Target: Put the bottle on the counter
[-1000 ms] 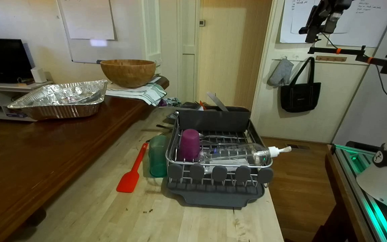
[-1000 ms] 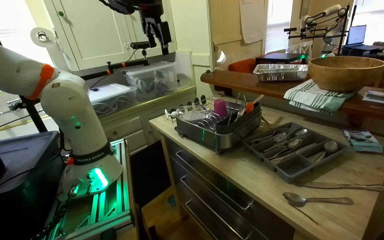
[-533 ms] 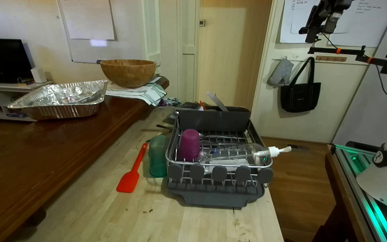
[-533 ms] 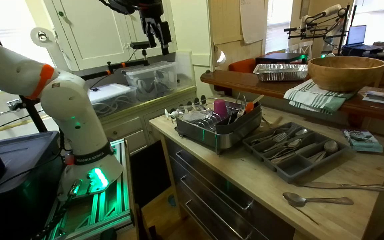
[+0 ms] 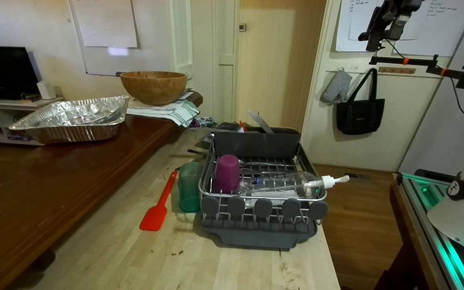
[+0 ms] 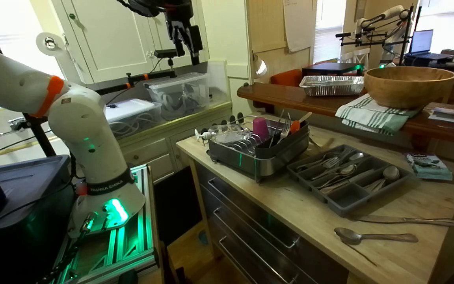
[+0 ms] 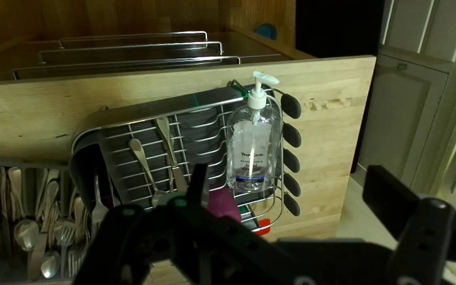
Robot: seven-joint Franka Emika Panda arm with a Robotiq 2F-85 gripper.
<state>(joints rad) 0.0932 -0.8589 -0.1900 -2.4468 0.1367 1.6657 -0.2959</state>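
Wrist view here: the pincer [image 7: 287, 174] is released, jaws spread wide apart. The bottle [image 7: 254, 146] is well below it, lying on its side in the dish rack [image 7: 160, 107]. Looks-wise it's clear see-through plastic with a white pump top, plus a pale label reading TopCare, blue band near the base. In both exterior views the pump pokes out past the rack's rim.

Okay, head count, everything lower than the pincer: one bottle, one rack with five dark grey knobs [image 7: 292, 137] on its end, one purple cup [image 5: 228, 175] in there just beside the bottle's base. Down on the counter [image 7: 331, 138] next to the rack: one green tumbler [image 5: 189, 187], one red spatula [image 5: 155, 215]. Also on the counter, one cutlery tray [image 6: 347, 195] holding silverware [image 7: 27, 234] (too jumbled to count), and near it one loose spoon [image 6: 388, 237] and one loose knife [image 6: 428, 221].
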